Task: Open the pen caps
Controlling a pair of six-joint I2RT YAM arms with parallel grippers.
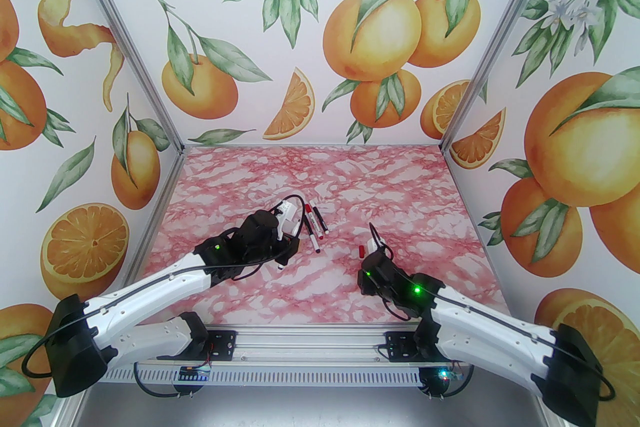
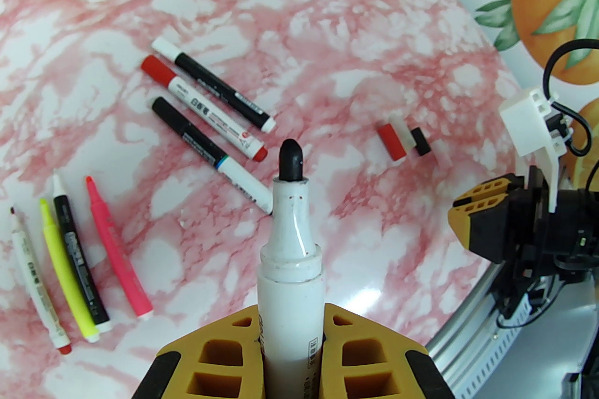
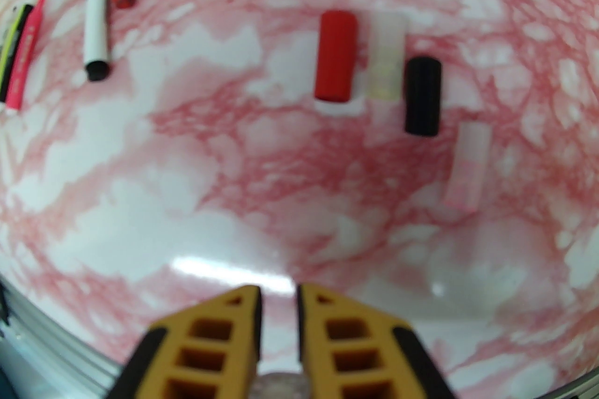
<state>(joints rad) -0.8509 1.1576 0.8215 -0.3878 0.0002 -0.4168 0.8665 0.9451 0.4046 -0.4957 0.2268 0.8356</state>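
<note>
My left gripper (image 2: pixel 291 317) is shut on a white marker (image 2: pixel 290 247) whose black tip is bare and points away from the wrist. Loose pen caps lie ahead of my right gripper (image 3: pixel 278 294): a red cap (image 3: pixel 335 55), a clear cap (image 3: pixel 384 55), a black cap (image 3: pixel 422 95) and a pale pink clear cap (image 3: pixel 467 165). The right gripper is slightly open, with nothing visible between its tips, hovering low over the table. Three fat markers lie side by side, wearing a white cap (image 2: pixel 164 46), a red cap (image 2: pixel 154 67) and a black cap (image 2: pixel 164 109).
Several slim markers (image 2: pixel 75 266), in white, yellow, black and pink, lie in a row left of the held marker. The fat markers (image 1: pixel 315 225) sit mid-table beyond the left wrist. The pink marble tabletop (image 1: pixel 320 164) is walled at the back and sides by orange-print panels.
</note>
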